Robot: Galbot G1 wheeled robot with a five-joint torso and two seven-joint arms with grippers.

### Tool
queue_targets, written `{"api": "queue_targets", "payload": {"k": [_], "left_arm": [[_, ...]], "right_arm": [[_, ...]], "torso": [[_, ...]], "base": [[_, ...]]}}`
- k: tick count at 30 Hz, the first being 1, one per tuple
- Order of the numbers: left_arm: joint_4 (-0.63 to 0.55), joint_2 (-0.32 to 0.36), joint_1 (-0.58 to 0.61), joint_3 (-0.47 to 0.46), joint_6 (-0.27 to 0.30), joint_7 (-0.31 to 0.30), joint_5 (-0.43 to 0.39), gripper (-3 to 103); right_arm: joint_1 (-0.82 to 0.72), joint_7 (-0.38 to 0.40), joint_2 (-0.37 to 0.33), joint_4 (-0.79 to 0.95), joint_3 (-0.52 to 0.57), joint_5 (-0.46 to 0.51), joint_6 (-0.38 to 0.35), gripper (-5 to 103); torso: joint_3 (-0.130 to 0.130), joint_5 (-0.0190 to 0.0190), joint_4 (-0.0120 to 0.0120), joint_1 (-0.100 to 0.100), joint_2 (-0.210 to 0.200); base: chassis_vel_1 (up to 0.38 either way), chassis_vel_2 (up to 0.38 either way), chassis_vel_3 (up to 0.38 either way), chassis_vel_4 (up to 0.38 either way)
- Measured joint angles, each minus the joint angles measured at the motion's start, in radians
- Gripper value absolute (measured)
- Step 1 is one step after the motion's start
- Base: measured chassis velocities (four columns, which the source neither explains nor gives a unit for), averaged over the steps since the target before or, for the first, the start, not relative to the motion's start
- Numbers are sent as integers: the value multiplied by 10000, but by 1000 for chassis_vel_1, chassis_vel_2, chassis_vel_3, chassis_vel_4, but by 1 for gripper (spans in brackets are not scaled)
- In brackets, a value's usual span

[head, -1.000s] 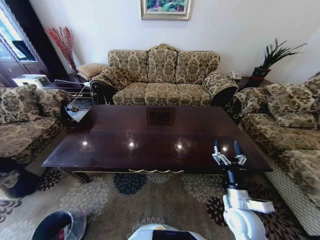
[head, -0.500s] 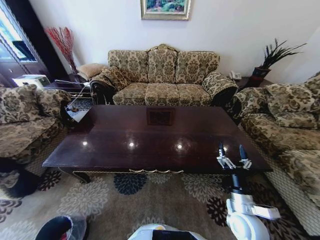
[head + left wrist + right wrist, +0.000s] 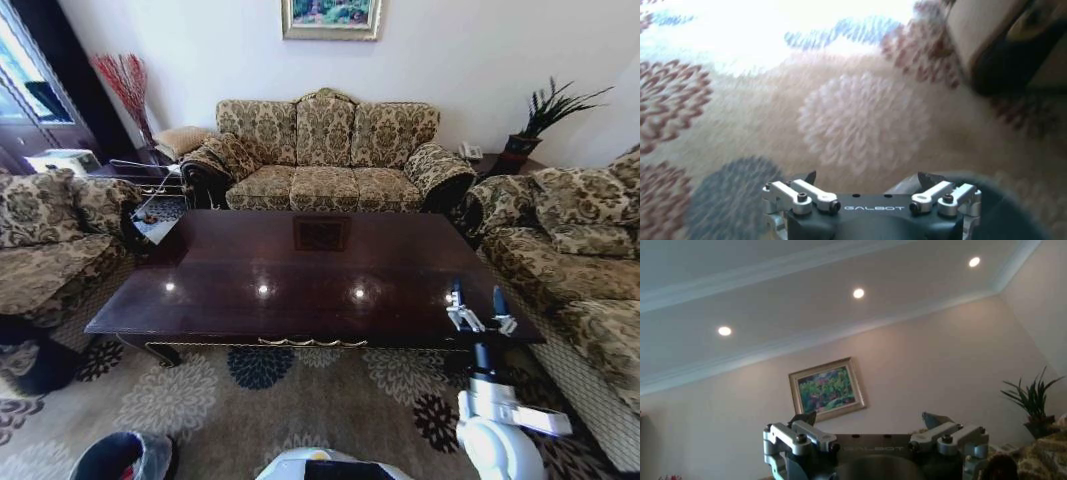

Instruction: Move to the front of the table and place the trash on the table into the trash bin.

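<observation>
The table (image 3: 300, 270) stretches across the middle of the head view, its glossy dark top bare, with only ceiling lights and the painting mirrored in it. The trash is partly in view. The trash bin (image 3: 122, 457) stands on the carpet at the lower left, dark inside with a whitish bag over its rim. My right gripper (image 3: 476, 292) is raised, fingers up and open, before the table's front right corner. In the right wrist view this gripper (image 3: 868, 416) points at the wall and ceiling, holding nothing. My left gripper (image 3: 868, 176) hangs open over the flowered carpet.
A patterned sofa (image 3: 325, 150) stands behind the table, an armchair (image 3: 50, 235) on the left and another sofa (image 3: 585, 260) on the right. Flowered carpet (image 3: 300, 400) lies between me and the table's front edge. A potted plant (image 3: 545, 112) sits in the back right corner.
My right gripper has drifted to the right along the table's front right corner, still open. The table has not shifted. Less of the bin's bag rim shows at the lower edge.
</observation>
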Motion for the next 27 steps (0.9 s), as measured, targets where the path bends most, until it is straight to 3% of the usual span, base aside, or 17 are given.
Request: {"api": "queue_targets", "payload": {"k": [2, 3, 5, 6, 7, 8, 9, 10, 11, 12, 13, 14, 15, 17, 20, 27], "left_arm": [[-449, 18, 110, -82, -235, 158, 140, 100], [-1193, 35, 294, -194, -560, 512, 441, 100], [-3553, -16, 887, -418, -1235, 2177, 1600, 100], [-4867, -104, 1225, -516, -1337, 3671, 2043, 100], [-4867, -104, 1225, -516, -1337, 3671, 2043, 100], [-6182, -246, 1576, -552, -1307, 5370, 2492, 100], [-6836, -345, 1735, -482, -1250, 6254, 2808, 100], [-6836, -345, 1735, -482, -1250, 6254, 2808, 100], [-7981, -522, 1896, -173, -1072, 7375, 3378, 100], [-8512, -629, 1928, -9, -920, 7735, 3642, 100], [-9570, -880, 1935, 396, -384, 8066, 4182, 100], [-10231, -1041, 1912, 710, 41, 8071, 4478, 100], [-10231, -1041, 1912, 710, 41, 8071, 4478, 100], [-11214, -1197, 1930, 1480, 647, 7677, 4797, 100], [-11766, -1106, 2072, 2154, 861, 7371, 4990, 100], [-12276, -990, 1979, 2752, 1355, 6928, 5778, 97]], "right_arm": [[-14, 43, -25, 7, 3, -16, -63, 100], [-62, 134, -61, 13, -6, -98, -181, 100], [-269, 659, -115, 127, -258, -678, -710, 100], [-427, 1300, -55, 335, -527, -1171, -1220, 100], [-427, 1300, -55, 335, -527, -1171, -1220, 100], [-605, 1997, 145, 556, -863, -1628, -1732, 100], [-739, 2174, 285, 630, -1021, -1858, -1908, 100], [-739, 2174, 285, 630, -1021, -1858, -1908, 100], [-1025, 2169, 458, 707, -1202, -2318, -2043, 100], [-1157, 2116, 513, 762, -1254, -2503, -2065, 100], [-1472, 1962, 566, 1025, -1322, -2881, -2170, 100], [-1636, 1876, 558, 1266, -1312, -3091, -2291, 100], [-1636, 1876, 558, 1266, -1312, -3091, -2291, 100], [-1824, 1692, 533, 1628, -1091, -3648, -2541, 100], [-1891, 1624, 605, 1668, -833, -4125, -2442, 100], [-2277, 1483, 916, 1749, -862, -4399, -1922, 100]], "torso": [[0, 2, 0, 0, 0], [0, 16, 1, 0, 0], [0, 12, 0, 0, 0], [0, 15, -1, 0, 0], [0, 15, -1, 0, 0], [0, 21, -2, 1, 0], [0, 24, 0, 0, 0], [0, 24, 0, 0, 0], [0, 9, 4, 0, 0], [0, 8, -5, 1, 0], [0, 11, -5, 0, 0], [0, 9, -2, 0, 0], [0, 9, -2, 0, 0], [0, 9, 4, 0, 0], [0, 12, 4, 0, 0], [0, 11, -2, 0, 0]], "base": [[0, 0, 0, 0], [0, 0, 0, 0], [0, 0, 0, 0], [0, 0, 0, 0], [0, 0, 0, 0], [0, 0, 0, 0], [0, 0, 0, 0], [0, 0, 0, 0], [0, 0, 0, 0], [0, 0, 0, 0], [0, 0, 0, 0], [0, 0, 0, 0], [0, 0, 0, 0], [0, 0, 0, 0], [0, 0, 0, 0], [0, 0, 0, 0]]}}
